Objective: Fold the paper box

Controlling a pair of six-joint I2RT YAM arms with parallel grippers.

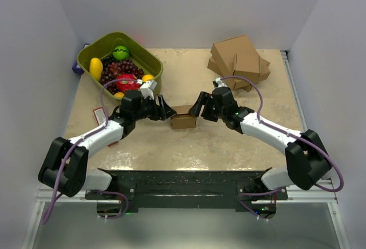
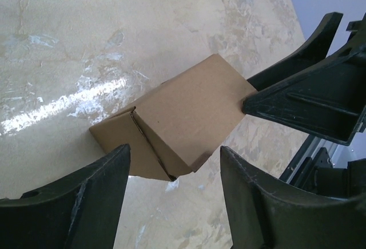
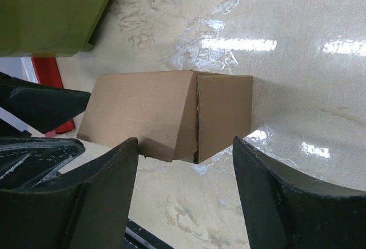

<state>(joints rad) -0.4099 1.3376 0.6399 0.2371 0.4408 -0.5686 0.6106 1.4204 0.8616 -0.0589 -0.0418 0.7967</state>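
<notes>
Two pairs of fingers face each other at the middle of the counter (image 1: 229,140), and the paper box (image 1: 183,118) sits on it between them. On the left, the left fingers (image 1: 166,110) are spread apart and clamp nothing. Their wrist camera shows the box (image 2: 183,123) just beyond the two open tips. It also shows a seam where one folded panel overlaps another, a detail also visible from overhead as a dark line. The same camera shows a tip of the right fingers (image 2: 297,103) touching the box's far corner.

The right fingers (image 1: 197,106) are likewise spread and hold nothing. In their own camera the box (image 3: 166,114) lies just past the gap, and the left arm's dark tips sit just beside its opposite end; whether they touch it I cannot tell. That camera catches only an outer wall of the green tub (image 3: 51,14).

The overhead view alone shows the tub's contents at back left: a striped green ball (image 1: 120,52), a yellow fruit (image 1: 96,68), dark grapes (image 1: 123,67) and a red fruit (image 1: 127,83). At back right is a stack of brown cartons (image 1: 240,60), well apart from the box.
</notes>
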